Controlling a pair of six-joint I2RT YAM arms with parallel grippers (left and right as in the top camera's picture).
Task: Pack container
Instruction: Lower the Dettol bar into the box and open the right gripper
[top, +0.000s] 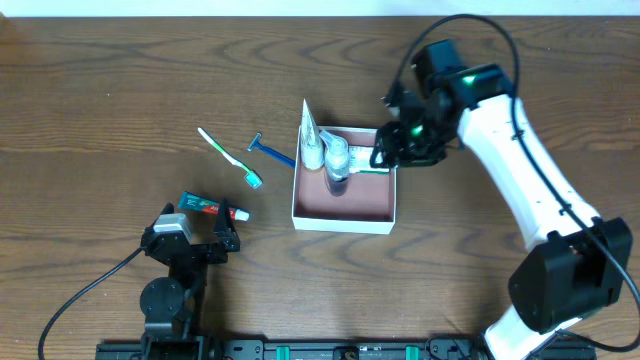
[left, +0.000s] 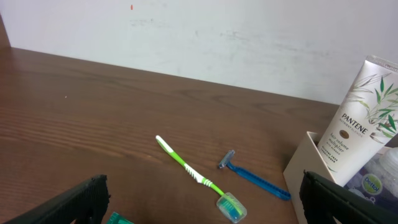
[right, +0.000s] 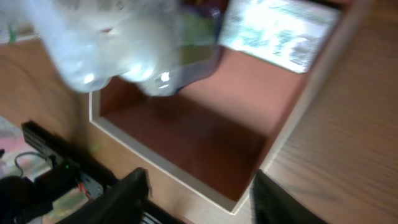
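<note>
1. Overhead: the left gripper (top: 190, 240) is spread wide beside the toothpaste tube (top: 207, 208). The right gripper (top: 385, 150) hangs over the far right corner of the container (top: 345, 205), which sits mid-table. From here I cannot tell how its jaws stand.
2. The Pantene tube (top: 310, 135) leans on the left wall and a clear bottle (top: 337, 160) stands beside it. A careless swing of my right arm could tip either one.
3. Left wrist: the jaws are wide apart and empty. The toothbrush (left: 193, 174) and blue razor (left: 252, 177) lie on the table, near each other. Grabbing one could nudge the other. The container's wall (left: 305, 165) and the toothpaste are cut off.
4. Right wrist: the fingers (right: 118, 199) stand apart with nothing between them. The picture is badly smeared. The bottle is a blur, and the white-and-green packet (right: 280, 28) is unreadable.
</note>
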